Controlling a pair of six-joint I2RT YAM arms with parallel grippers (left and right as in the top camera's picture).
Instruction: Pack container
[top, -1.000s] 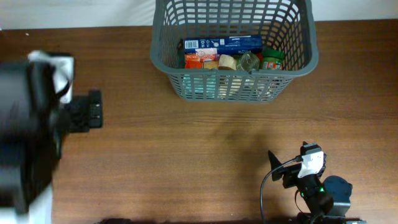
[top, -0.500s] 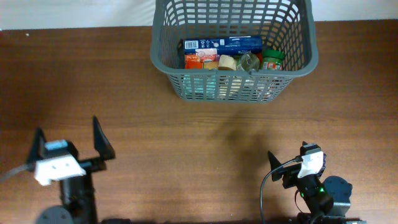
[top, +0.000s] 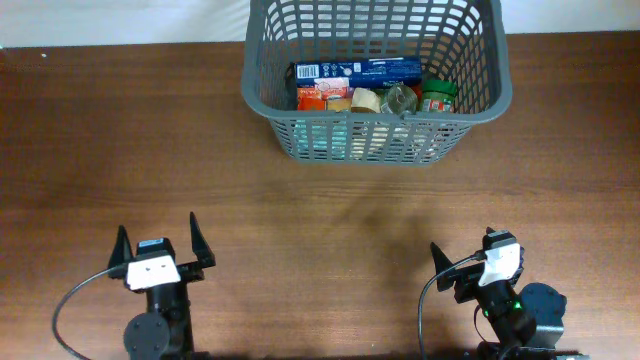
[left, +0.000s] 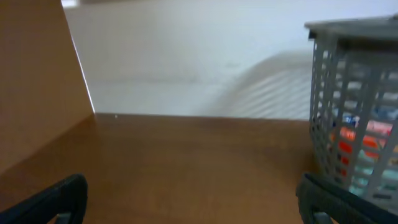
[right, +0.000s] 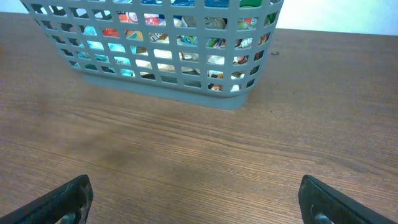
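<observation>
The grey slotted basket (top: 375, 75) stands at the back middle of the table and holds a blue box (top: 355, 71), a red packet, jars and other groceries. It also shows in the right wrist view (right: 161, 56) and at the right edge of the left wrist view (left: 360, 106). My left gripper (top: 158, 245) is open and empty at the front left, far from the basket. My right gripper (top: 468, 255) is open and empty at the front right. Both sets of fingers show wide apart in the wrist views, left (left: 193, 199) and right (right: 196, 199).
The brown wooden table (top: 320, 200) runs to a white wall at the back. A black cable loops beside each arm base at the front edge.
The left arm has drawn back from the left middle of the table to the front left, and its open gripper now points toward the back. The right arm has not moved.
</observation>
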